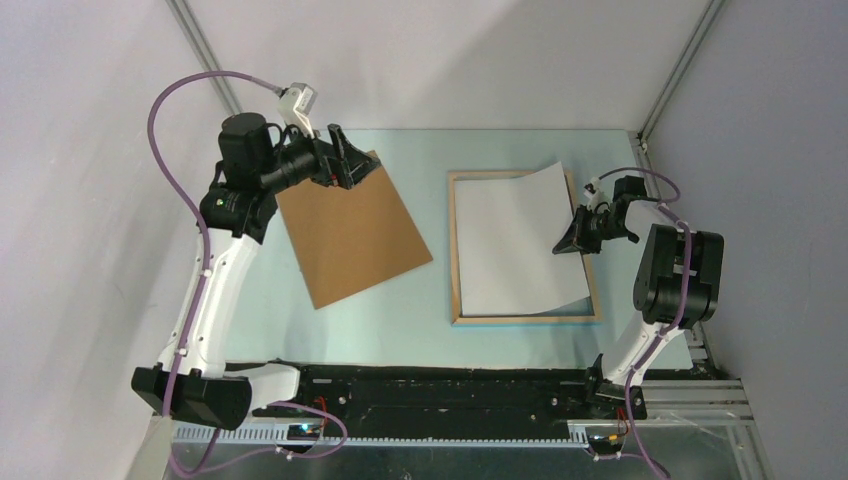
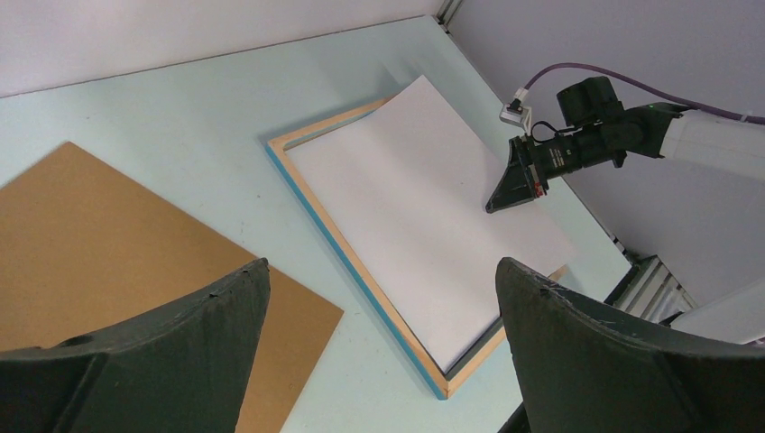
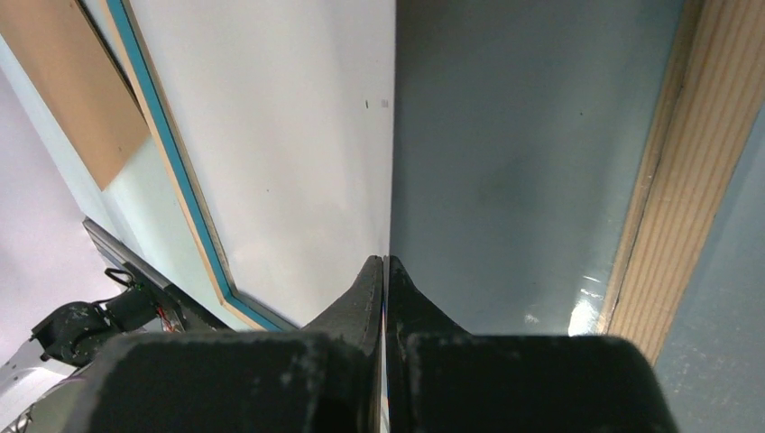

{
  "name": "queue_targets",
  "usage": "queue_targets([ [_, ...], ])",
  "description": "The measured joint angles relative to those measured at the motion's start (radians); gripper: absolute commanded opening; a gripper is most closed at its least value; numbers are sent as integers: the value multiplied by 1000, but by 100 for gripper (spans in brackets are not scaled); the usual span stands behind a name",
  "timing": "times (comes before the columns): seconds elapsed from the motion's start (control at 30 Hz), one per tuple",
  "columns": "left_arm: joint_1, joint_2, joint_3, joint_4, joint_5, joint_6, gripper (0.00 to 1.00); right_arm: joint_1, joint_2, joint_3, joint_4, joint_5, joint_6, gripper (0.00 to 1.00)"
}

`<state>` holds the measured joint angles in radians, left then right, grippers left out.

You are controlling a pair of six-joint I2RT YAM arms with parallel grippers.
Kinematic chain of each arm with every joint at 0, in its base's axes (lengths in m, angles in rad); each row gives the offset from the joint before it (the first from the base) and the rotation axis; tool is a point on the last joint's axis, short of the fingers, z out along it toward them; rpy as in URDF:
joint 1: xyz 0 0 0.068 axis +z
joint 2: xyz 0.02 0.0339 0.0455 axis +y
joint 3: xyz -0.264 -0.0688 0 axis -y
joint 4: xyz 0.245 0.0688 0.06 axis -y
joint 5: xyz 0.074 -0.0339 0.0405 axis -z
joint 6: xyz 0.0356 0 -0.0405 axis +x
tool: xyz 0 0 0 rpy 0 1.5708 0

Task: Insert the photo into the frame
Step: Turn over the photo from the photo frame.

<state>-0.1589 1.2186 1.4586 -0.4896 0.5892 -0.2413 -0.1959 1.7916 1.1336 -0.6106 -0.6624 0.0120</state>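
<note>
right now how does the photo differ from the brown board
The photo shows a white face; the brown board is plain brown. The photo sits in the frame, its right edge pinched and lifted by the right claw; the board lies on the table left of the frame. Both are thin rectangular sheets.

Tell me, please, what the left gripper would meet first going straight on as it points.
Hard to say; depth is unclear, so I can't tell whether the table or something else would come first.
</note>
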Motion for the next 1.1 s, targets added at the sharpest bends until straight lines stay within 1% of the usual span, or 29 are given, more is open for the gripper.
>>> queue_targets([
  [0.6, 0, -2, 0, 0, 0, 6, 100, 3, -2, -55, 68, 31, 63, 0],
  [0.9, 0, -5, -7, 0, 0, 6, 100, 13, -2, -62, 78, 42, 68, 0],
  [0.97, 0, -5, -7, 0, 0, 6, 100, 16, -2, -62, 81, 46, 68, 2],
  [1.03, 0, -6, -7, 0, 0, 6, 100, 16, -2, -63, 84, 47, 68, 8],
  [1.07, 0, -6, -7, 0, 0, 6, 100, 16, -2, -63, 85, 49, 69, 14],
  [1.1, 0, -6, -7, 0, 0, 6, 100, 16, -2, -63, 86, 50, 71, 16],
])
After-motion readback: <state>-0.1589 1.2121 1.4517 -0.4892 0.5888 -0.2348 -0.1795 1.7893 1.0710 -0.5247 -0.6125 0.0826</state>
